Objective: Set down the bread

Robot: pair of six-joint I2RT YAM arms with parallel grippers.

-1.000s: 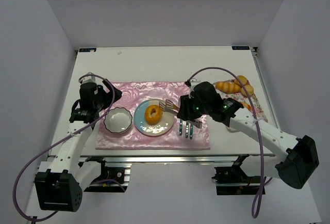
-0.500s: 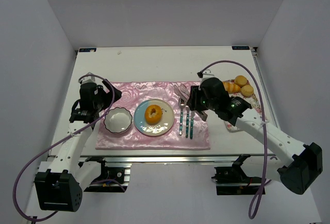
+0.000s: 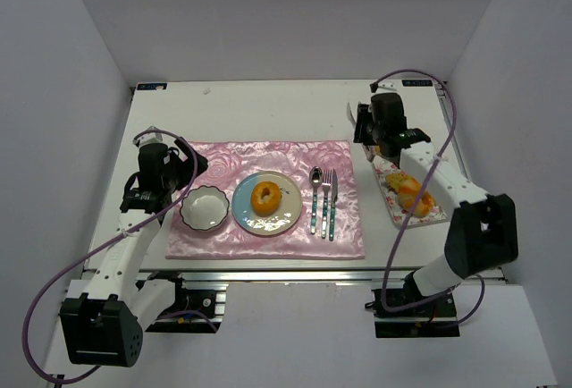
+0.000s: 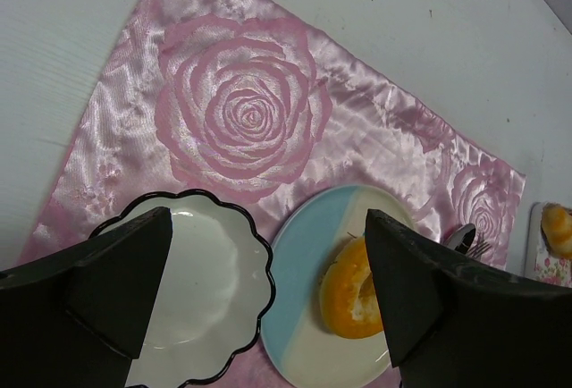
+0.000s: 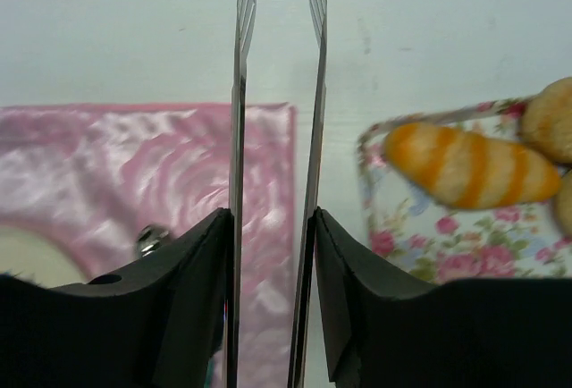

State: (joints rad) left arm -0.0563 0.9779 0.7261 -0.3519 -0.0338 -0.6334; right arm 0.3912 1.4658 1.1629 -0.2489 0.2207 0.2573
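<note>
The bread (image 3: 265,197), a golden-orange ring, lies on the blue-and-white plate (image 3: 283,220) on the pink mat; in the left wrist view it (image 4: 350,291) shows on the plate (image 4: 313,245), partly hidden by the right finger. My left gripper (image 3: 189,166) is open and empty above the mat, its fingers (image 4: 121,272) spanning the bowl and plate. My right gripper (image 3: 365,129) is at the mat's far right corner, away from the bread, shut on metal tongs (image 5: 315,93), whose two blades stand slightly apart and hold nothing.
A white scalloped bowl (image 3: 204,207) sits left of the plate. A spoon (image 3: 315,196) and fork (image 3: 328,196) lie right of it. A floral tray (image 3: 393,207) with a striped orange pastry (image 5: 469,173) and buns stands at the right.
My right arm has drawn back from the plate to the far right, carrying the tongs away. The bread stays on the plate. The left arm has not moved.
</note>
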